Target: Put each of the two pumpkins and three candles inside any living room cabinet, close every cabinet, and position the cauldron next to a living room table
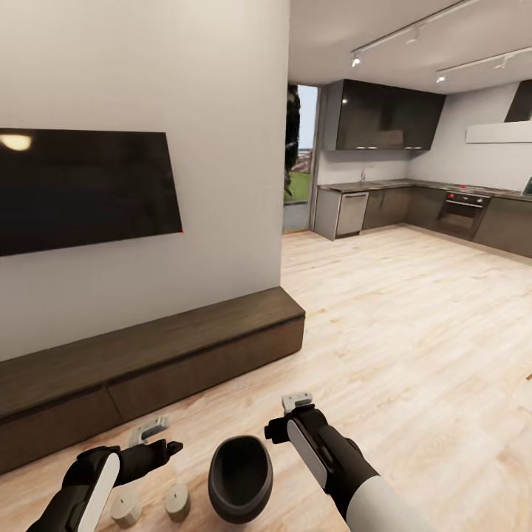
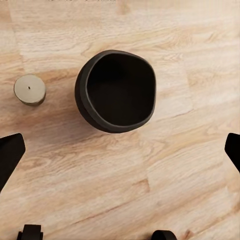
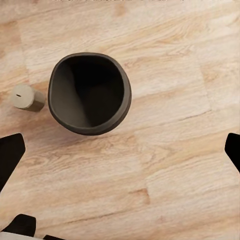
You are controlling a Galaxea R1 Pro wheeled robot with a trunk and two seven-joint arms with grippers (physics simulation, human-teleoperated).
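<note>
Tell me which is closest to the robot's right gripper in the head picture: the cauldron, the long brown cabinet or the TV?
1. Cauldron: on the floor just beside the right gripper.
2. Cabinet: along the wall, farther ahead.
3. TV: up on the wall above it.

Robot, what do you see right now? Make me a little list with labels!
place: living room, kitchen beyond
floor: pale wood planks
cauldron: dark cauldron, empty, upright on the floor between the arms
candles: two candles standing on the floor beside the cauldron
cabinet: long dark cabinet under the TV, drawers shut
left gripper: open, holding nothing
right gripper: open, holding nothing
</note>
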